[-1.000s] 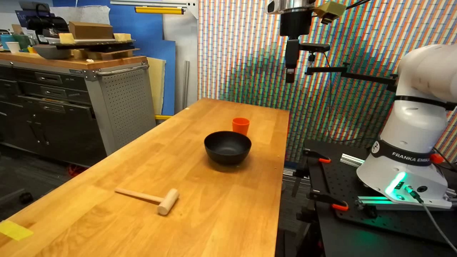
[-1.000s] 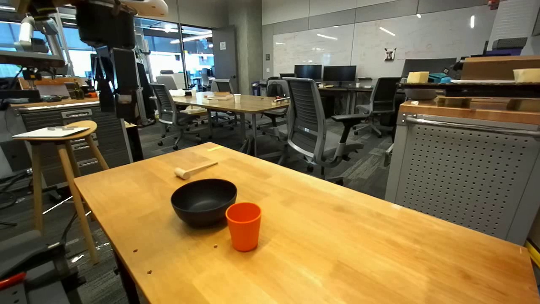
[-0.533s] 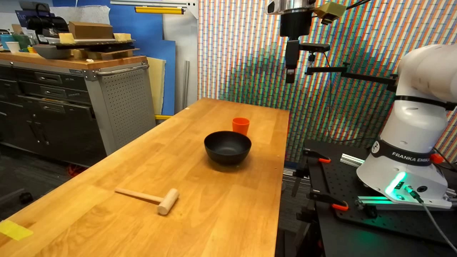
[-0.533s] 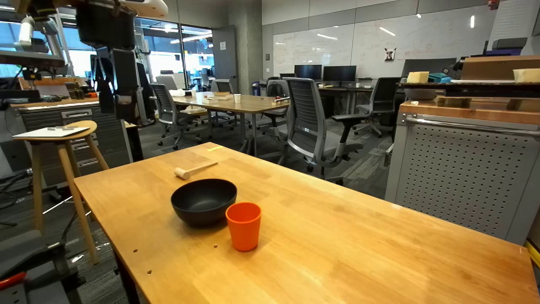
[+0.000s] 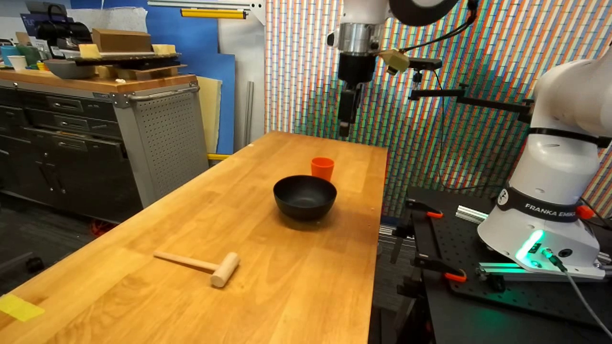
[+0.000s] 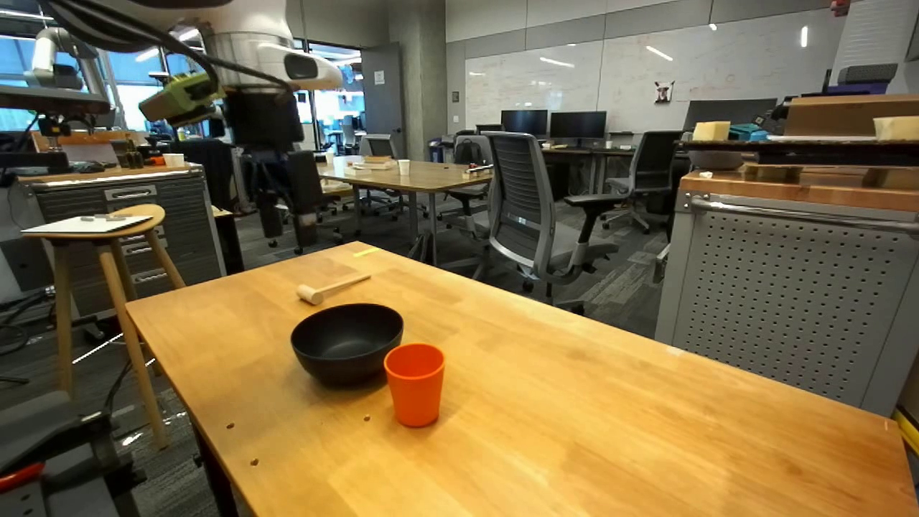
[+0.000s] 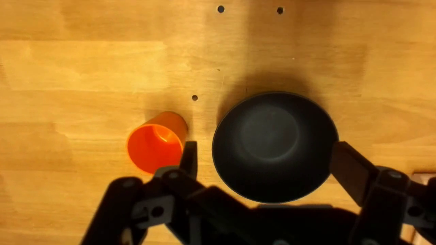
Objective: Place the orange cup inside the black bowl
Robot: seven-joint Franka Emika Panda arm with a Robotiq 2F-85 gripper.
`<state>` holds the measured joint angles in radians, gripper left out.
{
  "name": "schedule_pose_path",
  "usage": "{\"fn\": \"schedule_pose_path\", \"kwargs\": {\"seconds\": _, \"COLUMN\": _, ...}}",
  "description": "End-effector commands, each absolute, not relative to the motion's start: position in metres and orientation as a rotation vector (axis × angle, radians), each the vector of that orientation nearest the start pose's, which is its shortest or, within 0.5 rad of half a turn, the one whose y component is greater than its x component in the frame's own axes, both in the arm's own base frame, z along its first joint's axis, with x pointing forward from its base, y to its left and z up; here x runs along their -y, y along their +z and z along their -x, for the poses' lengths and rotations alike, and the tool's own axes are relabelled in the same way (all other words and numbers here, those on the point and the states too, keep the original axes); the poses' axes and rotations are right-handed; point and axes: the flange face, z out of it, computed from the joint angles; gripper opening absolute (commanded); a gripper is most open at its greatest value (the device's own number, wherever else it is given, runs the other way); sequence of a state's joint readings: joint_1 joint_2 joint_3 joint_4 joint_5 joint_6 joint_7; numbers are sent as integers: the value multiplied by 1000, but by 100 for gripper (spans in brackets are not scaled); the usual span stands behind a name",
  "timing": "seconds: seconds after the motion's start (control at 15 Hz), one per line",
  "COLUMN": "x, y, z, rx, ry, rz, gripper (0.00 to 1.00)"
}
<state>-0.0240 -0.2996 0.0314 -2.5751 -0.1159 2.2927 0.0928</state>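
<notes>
The hand (image 6: 289,230) hangs above the counter (image 6: 574,416), its fingers (image 7: 352,173) parted wide. In the wrist view the bowl (image 7: 269,136) shows between them, set upright lower down on the counter. The cup (image 7: 155,148) stands upright just beside the bowl, with a gap between. On the bowl's other side lies the mallet (image 5: 205,266), and beyond that a yellow strip (image 5: 20,308).

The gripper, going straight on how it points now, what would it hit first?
Probably the black bowl, which the wrist view shows between the open fingers; depth is unclear, so a near miss is possible.
</notes>
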Motion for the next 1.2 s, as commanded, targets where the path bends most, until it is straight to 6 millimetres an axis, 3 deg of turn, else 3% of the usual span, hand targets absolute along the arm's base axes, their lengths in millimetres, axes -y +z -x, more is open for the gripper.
{"fn": "schedule_pose_path", "kwargs": {"seconds": 0.0, "x": 30, "y": 317, "z": -470, "rx": -126, "ry": -26, "rz": 3268, "gripper": 100}}
{"fn": "schedule_pose_path", "kwargs": {"seconds": 0.27, "x": 64, "y": 277, "z": -514, "rx": -237, "ry": -23, "rz": 3270, "gripper": 100}}
{"fn": "schedule_pose_path", "kwargs": {"seconds": 0.53, "x": 79, "y": 254, "z": -541, "rx": -306, "ry": 35, "rz": 3252, "gripper": 100}}
{"fn": "schedule_pose_path", "kwargs": {"seconds": 0.87, "x": 98, "y": 227, "z": -548, "rx": -441, "ry": 115, "rz": 3217, "gripper": 100}}
{"fn": "schedule_pose_path", "kwargs": {"seconds": 1.07, "x": 99, "y": 215, "z": -549, "rx": -480, "ry": 155, "rz": 3191, "gripper": 100}}
{"fn": "schedule_pose_path", "kwargs": {"seconds": 1.13, "x": 97, "y": 211, "z": -549, "rx": -489, "ry": 168, "rz": 3178, "gripper": 96}}
